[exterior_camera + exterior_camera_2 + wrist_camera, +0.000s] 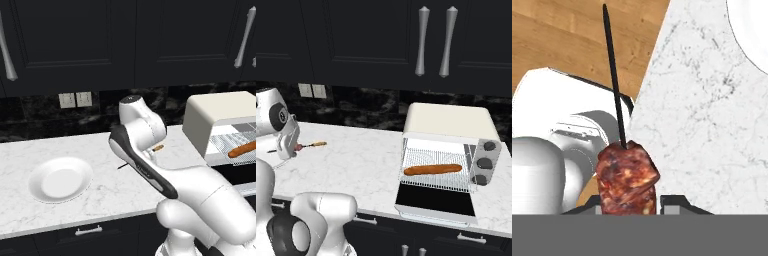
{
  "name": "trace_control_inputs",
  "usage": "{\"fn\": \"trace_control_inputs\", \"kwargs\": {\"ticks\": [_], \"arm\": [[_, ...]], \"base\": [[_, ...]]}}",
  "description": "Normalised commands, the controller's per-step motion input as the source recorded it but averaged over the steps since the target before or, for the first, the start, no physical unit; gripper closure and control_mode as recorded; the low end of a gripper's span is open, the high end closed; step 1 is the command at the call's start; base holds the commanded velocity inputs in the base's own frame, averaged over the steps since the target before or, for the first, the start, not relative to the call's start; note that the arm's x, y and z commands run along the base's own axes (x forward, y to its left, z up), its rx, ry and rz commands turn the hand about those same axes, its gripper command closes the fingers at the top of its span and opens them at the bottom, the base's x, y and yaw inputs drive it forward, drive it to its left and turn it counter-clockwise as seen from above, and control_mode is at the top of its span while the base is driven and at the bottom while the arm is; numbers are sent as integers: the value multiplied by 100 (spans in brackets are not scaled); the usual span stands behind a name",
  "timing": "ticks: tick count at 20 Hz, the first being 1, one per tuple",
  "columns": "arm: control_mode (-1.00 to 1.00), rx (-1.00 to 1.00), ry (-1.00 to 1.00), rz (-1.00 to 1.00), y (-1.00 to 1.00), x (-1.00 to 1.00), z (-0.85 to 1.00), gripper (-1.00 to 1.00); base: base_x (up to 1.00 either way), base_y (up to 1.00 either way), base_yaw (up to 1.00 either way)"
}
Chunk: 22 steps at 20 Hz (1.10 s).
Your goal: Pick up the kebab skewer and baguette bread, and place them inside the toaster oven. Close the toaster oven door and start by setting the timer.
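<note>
My gripper (630, 204) is shut on the kebab skewer (627, 180), gripping its reddish-brown meat chunks, and the dark stick points away from the hand. From the right base view the skewer (312, 145) hangs just above the counter's left part, held by the gripper (294, 148). Its orange tip (158, 148) pokes out from behind the arm. The baguette bread (432, 169) lies on the wire rack inside the toaster oven (448, 120). The toaster oven door (436, 200) is folded down open. In the left base view the baguette (242, 149) shows in the oven (220, 112).
A white plate (60, 179) sits on the marble counter (361, 160) at the left. Three knobs (486, 162) line the oven's right side. Dark cabinets hang overhead, and an outlet (75, 99) is on the backsplash. Wooden floor (567, 35) lies below the counter edge.
</note>
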Motion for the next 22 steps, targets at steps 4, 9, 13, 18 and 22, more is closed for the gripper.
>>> {"fn": "trace_control_inputs", "kwargs": {"ticks": [4, 9, 13, 18, 22], "arm": [[-100, 4, -8, -4, -100, -19, 0, 100], [-100, 8, -5, -5, -100, -13, 4, 100], [-100, 5, 0, -10, -100, 0, 5, 100], [-100, 3, 0, -4, -100, 0, 1, 100], [-100, 0, 0, 0, -100, 0, 2, 100]], "base": [[0, 0, 0], [0, 0, 0], [0, 0, 0], [0, 0, 0], [0, 0, 0]]}}
